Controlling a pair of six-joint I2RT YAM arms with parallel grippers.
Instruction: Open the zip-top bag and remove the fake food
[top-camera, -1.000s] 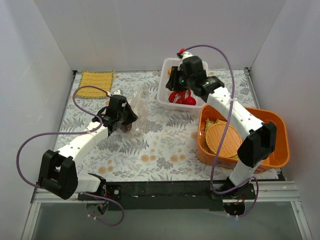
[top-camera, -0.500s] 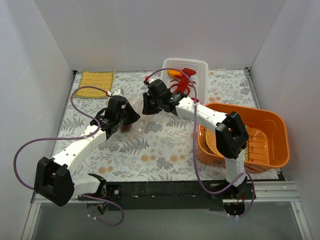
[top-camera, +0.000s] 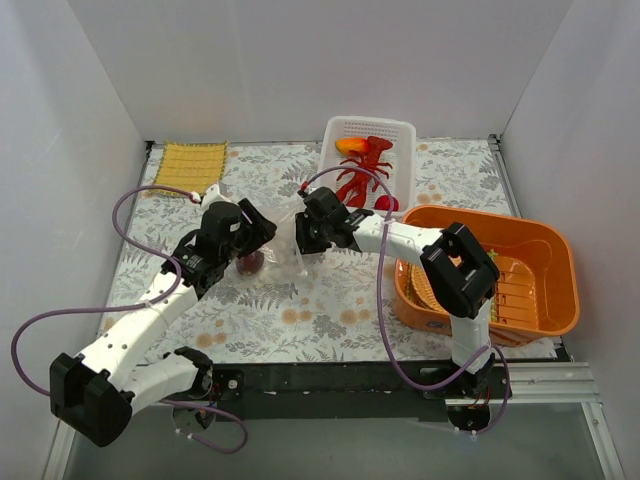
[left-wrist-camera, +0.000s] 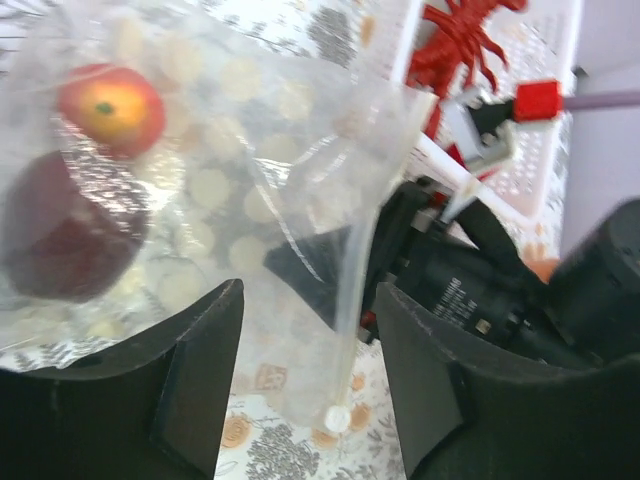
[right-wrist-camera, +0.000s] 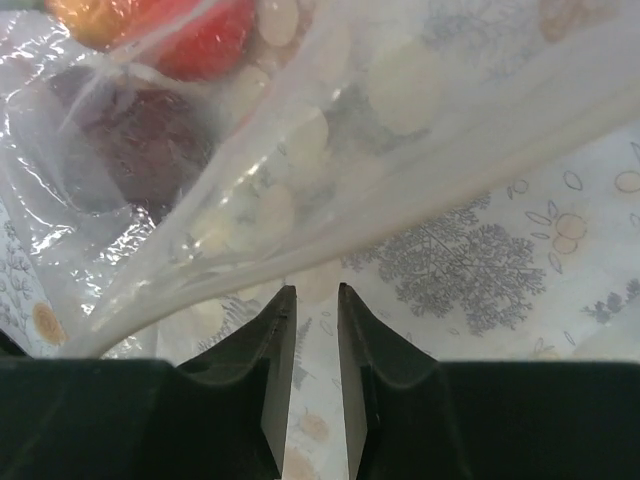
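The clear zip-top bag (top-camera: 281, 238) stands crumpled on the flowered table between my two grippers. Inside it are fake food pieces: a red-yellow round fruit (left-wrist-camera: 110, 105) and a dark red piece (left-wrist-camera: 62, 240). My left gripper (left-wrist-camera: 310, 300) is open; the bag's zip strip (left-wrist-camera: 352, 300) is beyond its tips, with nothing between its jaws. From the other side my right gripper (right-wrist-camera: 312, 292) has its jaws slightly open, and the bag's rim (right-wrist-camera: 400, 180) lies just past its tips with nothing between them. A red lobster (top-camera: 362, 178) and an orange fruit (top-camera: 352, 146) lie in the white basket (top-camera: 400, 128).
An orange bin (top-camera: 545, 240) with a round woven mat (top-camera: 432, 285) stands at the right. A yellow woven mat (top-camera: 192, 160) lies at the back left. White walls enclose the table on three sides.
My left gripper has opened and let go of the bag, drawing back slightly. My right arm swung from over the white basket across to the bag's right side.
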